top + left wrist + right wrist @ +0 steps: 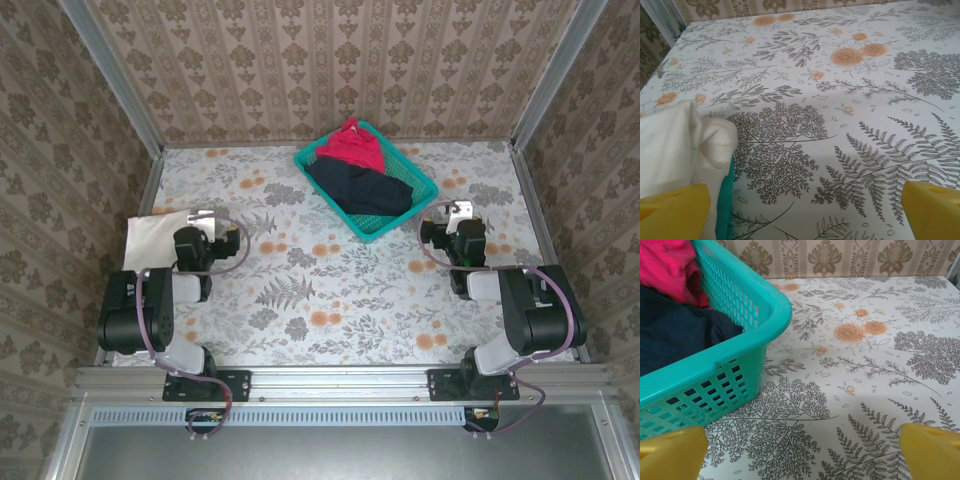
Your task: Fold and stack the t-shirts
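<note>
My right jaws stood wide, empty; close at ten o'clock, in the basket [782, 315], lay the navy t-shirt [675, 335] and red t-shirt [665, 265]. My left jaws, equally wide, had the cream t-shirt [675, 150] at nine o'clock on the counter [840, 125].

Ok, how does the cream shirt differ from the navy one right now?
The cream shirt lies flat on the table at left; the navy shirt sits crumpled in the teal basket. Cream lies over teal cloth; navy touches the red shirt. Both are plain cloth.
</note>
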You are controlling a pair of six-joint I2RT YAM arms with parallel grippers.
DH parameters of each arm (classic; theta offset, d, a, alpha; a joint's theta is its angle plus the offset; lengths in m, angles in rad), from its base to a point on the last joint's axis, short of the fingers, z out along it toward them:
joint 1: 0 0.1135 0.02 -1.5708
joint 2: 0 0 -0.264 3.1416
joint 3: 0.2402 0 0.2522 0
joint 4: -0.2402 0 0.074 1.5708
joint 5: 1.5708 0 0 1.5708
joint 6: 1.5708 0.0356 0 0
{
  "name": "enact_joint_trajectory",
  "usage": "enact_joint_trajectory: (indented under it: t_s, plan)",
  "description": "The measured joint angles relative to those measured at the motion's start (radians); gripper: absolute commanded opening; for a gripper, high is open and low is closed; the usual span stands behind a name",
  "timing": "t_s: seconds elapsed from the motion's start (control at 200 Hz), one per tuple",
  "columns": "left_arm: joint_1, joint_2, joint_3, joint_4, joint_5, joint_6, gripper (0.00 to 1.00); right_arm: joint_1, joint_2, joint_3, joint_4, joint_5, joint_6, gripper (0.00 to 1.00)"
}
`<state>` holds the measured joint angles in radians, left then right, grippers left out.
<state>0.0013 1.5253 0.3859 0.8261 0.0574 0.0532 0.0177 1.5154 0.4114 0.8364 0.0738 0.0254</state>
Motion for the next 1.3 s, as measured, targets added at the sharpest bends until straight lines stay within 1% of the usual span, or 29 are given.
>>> enact_joint_trajectory:
  t_s: [0.1, 0.18, 0.255, 0.34, 0.44, 0.575, 0.675, 0.76, 0.935, 1.025, 1.12, 1.185, 1.3]
  plan:
    - [0.000, -0.093, -0.013, -0.044, 0.000, 0.000, 1.00, 0.002, -0.066, 0.000, -0.064, 0.000, 0.000, 1.00]
    - [-0.007, -0.214, -0.013, -0.088, -0.002, 0.003, 1.00, 0.010, -0.156, 0.002, -0.126, 0.000, -0.003, 1.00]
    - [-0.023, -0.316, -0.010, -0.128, -0.001, 0.003, 1.00, 0.032, -0.246, 0.023, -0.208, 0.001, -0.004, 1.00]
    - [-0.048, -0.411, 0.026, -0.217, 0.008, 0.004, 1.00, 0.075, -0.319, 0.085, -0.309, 0.002, -0.005, 1.00]
    - [-0.108, -0.480, 0.101, -0.328, 0.024, 0.018, 1.00, 0.145, -0.359, 0.195, -0.422, 0.004, -0.008, 1.00]
    - [-0.220, -0.554, 0.197, -0.473, 0.064, 0.054, 1.00, 0.251, -0.354, 0.362, -0.573, 0.006, -0.011, 1.00]
    - [-0.297, -0.580, 0.288, -0.624, 0.079, 0.102, 1.00, 0.333, -0.301, 0.496, -0.676, 0.011, -0.011, 1.00]
    - [-0.359, -0.598, 0.358, -0.747, 0.087, 0.144, 1.00, 0.393, -0.223, 0.600, -0.764, 0.017, -0.010, 0.99]
    - [-0.447, -0.614, 0.455, -0.991, 0.163, 0.198, 1.00, 0.464, -0.038, 0.742, -0.900, 0.019, 0.006, 0.97]
    - [-0.509, -0.616, 0.476, -1.089, 0.188, 0.220, 1.00, 0.492, 0.058, 0.802, -0.959, 0.019, 0.010, 0.91]
    - [-0.560, -0.632, 0.463, -1.148, 0.221, 0.248, 1.00, 0.520, 0.149, 0.856, -1.006, 0.016, 0.014, 0.82]
    - [-0.571, -0.653, 0.438, -1.160, 0.240, 0.262, 1.00, 0.537, 0.203, 0.886, -1.033, 0.015, 0.014, 0.72]
    - [-0.577, -0.686, 0.390, -1.165, 0.262, 0.276, 1.00, 0.557, 0.282, 0.936, -1.080, 0.011, 0.010, 0.59]
